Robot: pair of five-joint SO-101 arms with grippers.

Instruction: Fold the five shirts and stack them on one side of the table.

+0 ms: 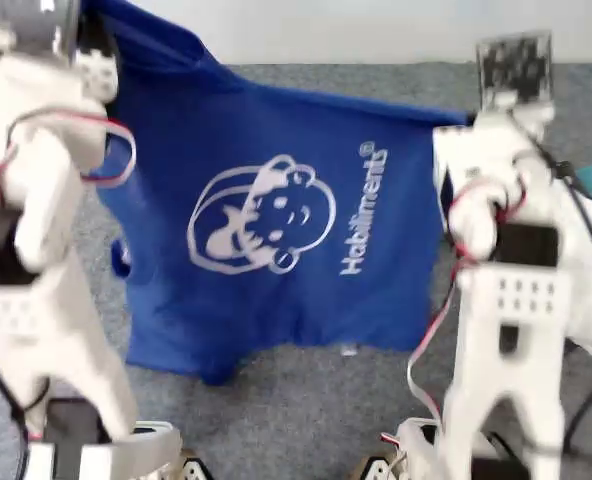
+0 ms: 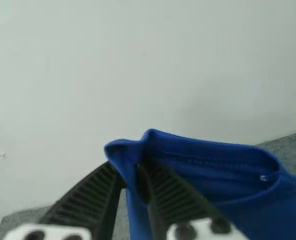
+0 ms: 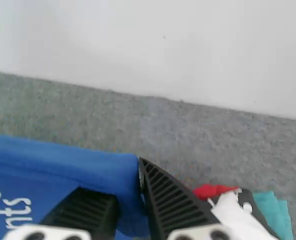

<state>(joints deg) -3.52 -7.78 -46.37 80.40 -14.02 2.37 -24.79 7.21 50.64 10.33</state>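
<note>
Left claw [image 2: 128, 172] is clamped on one top corner of the blue shirt [image 1: 276, 250], right claw [image 3: 125, 185] on the other. The shirt hangs spread between them above the grey bench [image 1: 316, 400].

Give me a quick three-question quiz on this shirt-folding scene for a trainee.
1. True or false: the left gripper is shut on the shirt.
2. What does the right gripper hold? A) a red cloth B) the shirt's edge C) nothing
3. Fill in: the print on the shirt is ____ in colour.
Key: 1 true; 2 B; 3 white.
</note>
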